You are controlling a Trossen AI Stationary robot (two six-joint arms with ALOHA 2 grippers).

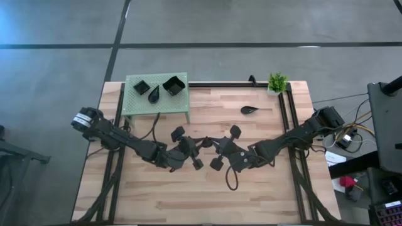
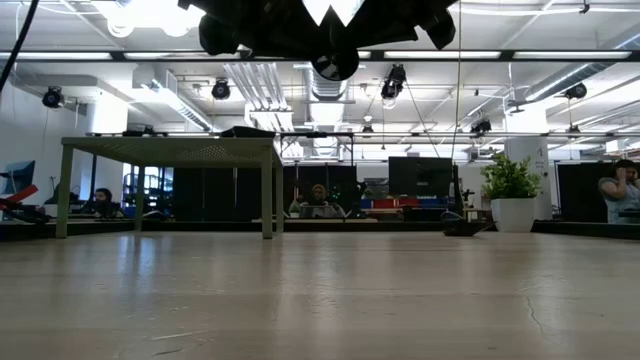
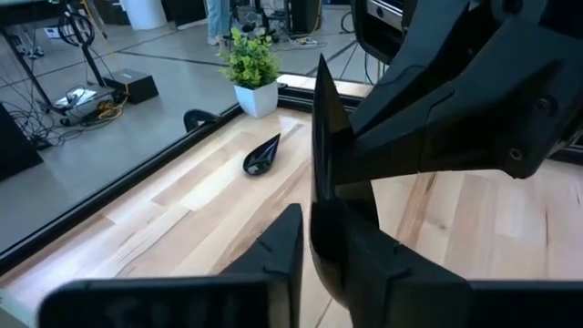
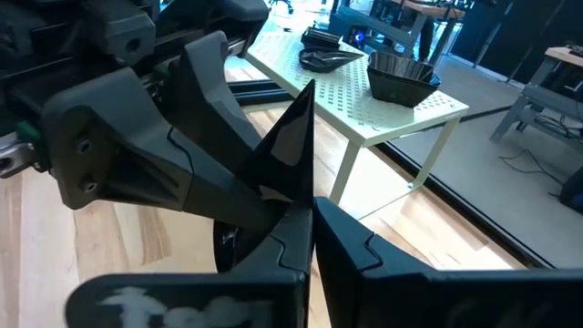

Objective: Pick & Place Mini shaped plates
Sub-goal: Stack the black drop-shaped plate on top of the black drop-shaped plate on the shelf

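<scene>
Both dark grippers, left (image 1: pixel 188 150) and right (image 1: pixel 221 150), pinch one small black leaf-shaped plate (image 3: pixel 325 137) mid-table; one should release before carrying it to the pale green perforated stand (image 1: pixel 129 105).

Both arms reach in from the table's outer edges and meet near its middle, wrists bent toward each other. The left gripper (image 1: pixel 187 148) and the right gripper (image 1: pixel 225 148) face one another, fingertips nearly touching. Both pinch a thin black leaf-shaped plate (image 3: pixel 326 137) between their closed fingers, the plate standing on edge between the jaws.
</scene>
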